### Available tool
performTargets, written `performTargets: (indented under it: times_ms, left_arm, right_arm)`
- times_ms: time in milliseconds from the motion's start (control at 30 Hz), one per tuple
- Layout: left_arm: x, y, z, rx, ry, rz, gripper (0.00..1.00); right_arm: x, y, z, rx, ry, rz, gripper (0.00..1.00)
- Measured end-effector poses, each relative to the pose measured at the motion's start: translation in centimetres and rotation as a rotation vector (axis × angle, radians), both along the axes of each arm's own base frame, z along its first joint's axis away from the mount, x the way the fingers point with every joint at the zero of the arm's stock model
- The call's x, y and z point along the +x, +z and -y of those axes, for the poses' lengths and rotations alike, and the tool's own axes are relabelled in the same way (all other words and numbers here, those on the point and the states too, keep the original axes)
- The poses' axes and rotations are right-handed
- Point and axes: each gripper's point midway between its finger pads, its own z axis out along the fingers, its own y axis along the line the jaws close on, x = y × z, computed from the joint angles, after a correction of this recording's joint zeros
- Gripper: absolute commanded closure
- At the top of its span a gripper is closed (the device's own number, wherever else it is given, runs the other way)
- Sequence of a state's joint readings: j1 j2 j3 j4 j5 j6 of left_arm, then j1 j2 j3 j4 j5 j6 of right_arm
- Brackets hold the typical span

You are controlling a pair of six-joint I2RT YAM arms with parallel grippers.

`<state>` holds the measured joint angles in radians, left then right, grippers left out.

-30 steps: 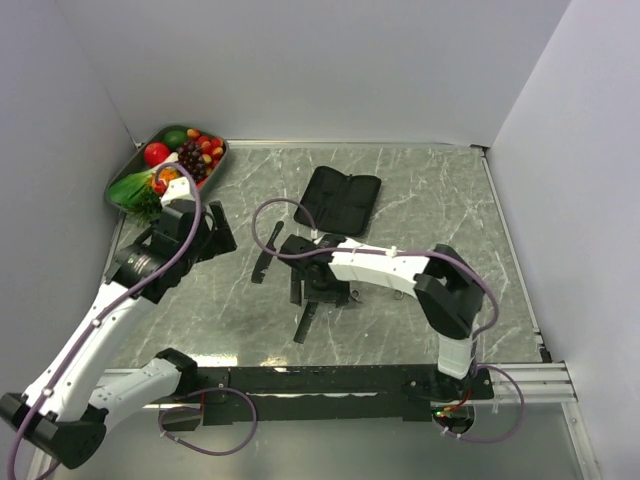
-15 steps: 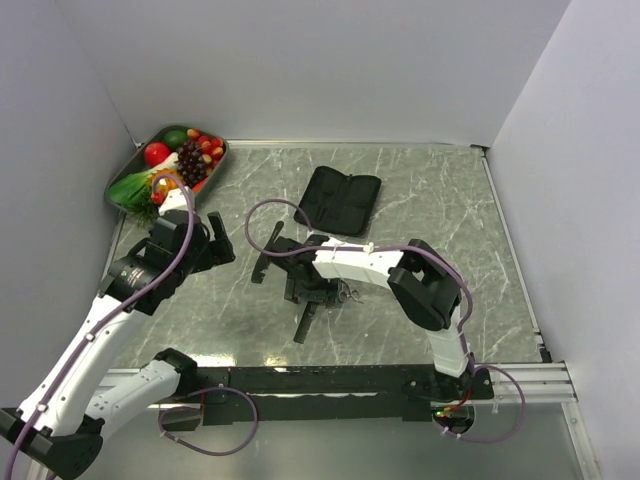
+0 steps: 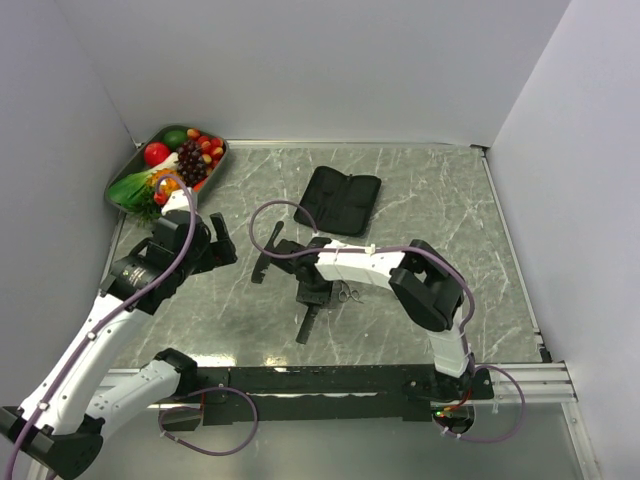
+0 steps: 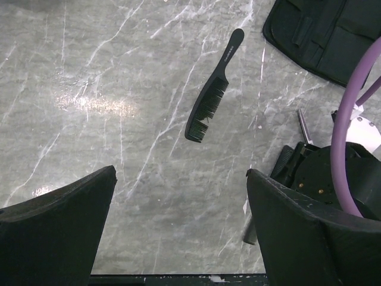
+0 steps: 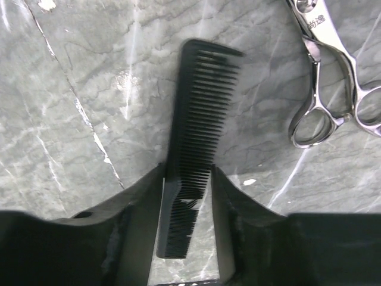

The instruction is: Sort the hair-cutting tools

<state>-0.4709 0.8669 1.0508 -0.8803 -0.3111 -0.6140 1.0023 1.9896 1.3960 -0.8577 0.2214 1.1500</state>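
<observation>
Holding fruit [image 3: 156,153] (grapes [image 3: 190,156] too), metal tray [image 3: 222,160], well apart from comb [image 5: 193,149].

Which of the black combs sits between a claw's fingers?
The straight, handle-less comb beside the silver scissors, straddled by the right claw; the handled comb lies apart, further left.

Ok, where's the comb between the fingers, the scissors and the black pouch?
Comb [image 5: 199,113]: right wrist view, on its teeth.
Scissors [image 5: 314,27]: right wrist view, on a handle arm.
Pouch [image 3: 340,198]: top view, its middle.
</observation>
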Motion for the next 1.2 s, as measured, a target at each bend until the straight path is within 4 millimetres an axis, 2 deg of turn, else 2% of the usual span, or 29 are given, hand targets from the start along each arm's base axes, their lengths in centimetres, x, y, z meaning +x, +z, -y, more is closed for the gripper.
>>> performTargets:
  times_ms: [133, 300, 567, 767, 867, 1000, 1133, 1200]
  left_arm:
    - [0.1, -0.3, 0.1, 0.004, 0.0, -0.009, 0.03]
    - [0.3, -0.5, 0.2, 0.006, 0.001, -0.019, 0.03]
    - [0.5, -0.6, 0.4, -0.014, 0.019, -0.022, 0.03]
    - [0.9, -0.3, 0.7, -0.045, 0.038, -0.008, 0.03]
    - [1.2, -0.1, 0.8, -0.054, 0.041, 0.003, 0.03]
    - [1.4, -0.1, 1.0, -0.067, 0.05, 0.005, 0.03]
    - [1.8, 0.0, 1.2, -0.079, 0.055, 0.009, 0.03]
    - [2.0, 0.1, 1.3, -0.089, 0.059, 0.015, 0.03]
  right_arm:
    - [-0.1, 0.0, 0.1, -0.008, 0.021, 0.008, 0.73]
    - [-0.3, 0.0, 0.0, -0.014, 0.071, 0.034, 0.81]
    - [-1.1, 0.1, -0.1, 0.026, 0.234, 0.081, 0.84]
    - [-3.5, 0.5, 0.0, 0.037, 0.37, 0.062, 0.86]
    - [-4.5, 0.7, 0.8, 0.026, 0.419, 0.036, 0.86]
    - [-4.8, 2.7, 1.5, 0.029, 0.466, 0.051, 0.86]
    - [-4.5, 6.7, 2.0, 0.081, 0.503, 0.13, 0.82]
    - [-4.4, 8.1, 2.2, 0.093, 0.516, 0.163, 0.67]
